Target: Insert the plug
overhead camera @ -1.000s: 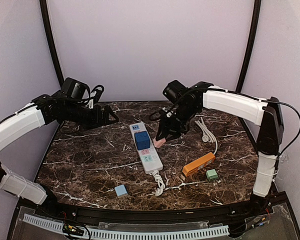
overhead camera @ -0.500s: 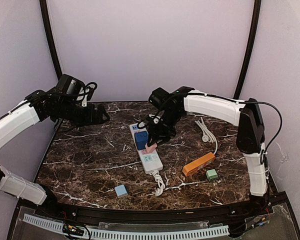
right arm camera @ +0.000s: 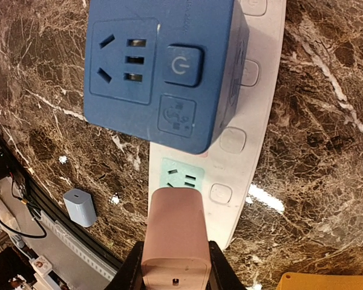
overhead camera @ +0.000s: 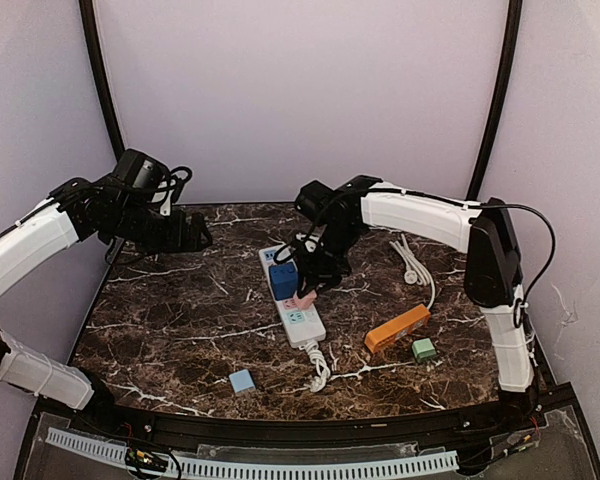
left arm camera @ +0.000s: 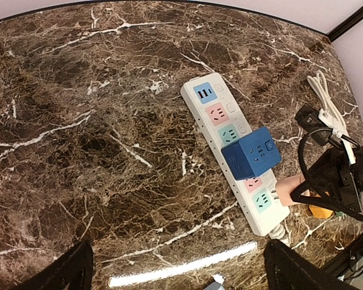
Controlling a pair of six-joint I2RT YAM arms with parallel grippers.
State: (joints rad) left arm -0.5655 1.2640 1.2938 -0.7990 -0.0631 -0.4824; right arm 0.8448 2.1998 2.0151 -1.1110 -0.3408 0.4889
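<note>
dark brown marble-pattern table [overhead camera: 180, 320], two arms over it. a long white power strip with coloured sockets [overhead camera: 298, 318] lies about mid-table, running from the far side toward the near edge and angled a bit right. its white cord [overhead camera: 320, 370] bunches up off the near end.

a blue cube adapter with its own sockets and a power button [right arm camera: 163, 66] is plugged into the strip around the middle.

right gripper [right arm camera: 172, 266] is clamped tight on a pink rectangular plug block [right arm camera: 172, 235], one finger on each side. the plug is over the near end of the strip, just beside the blue cube on its near side. its front end is at the mint-green socket, the last one before the cord. the pins aren't in a socket, they show bare in the left wrist view.

left gripper [overhead camera: 192, 232] hangs in the air over the far left part of the table, well apart from the strip. its jaws are spread wide with nothing between them, and its dark fingers [left arm camera: 66, 275] sit at the bottom corners of the wrist view.

other stuff:
- orange rectangular block [overhead camera: 397, 328], right of the strip toward the near edge
- small green block [overhead camera: 423, 349], just beside the orange one
- small light-blue block [overhead camera: 242, 381], near edge left of the cord
- loose white cable with a plug [overhead camera: 412, 262], far right side
</note>
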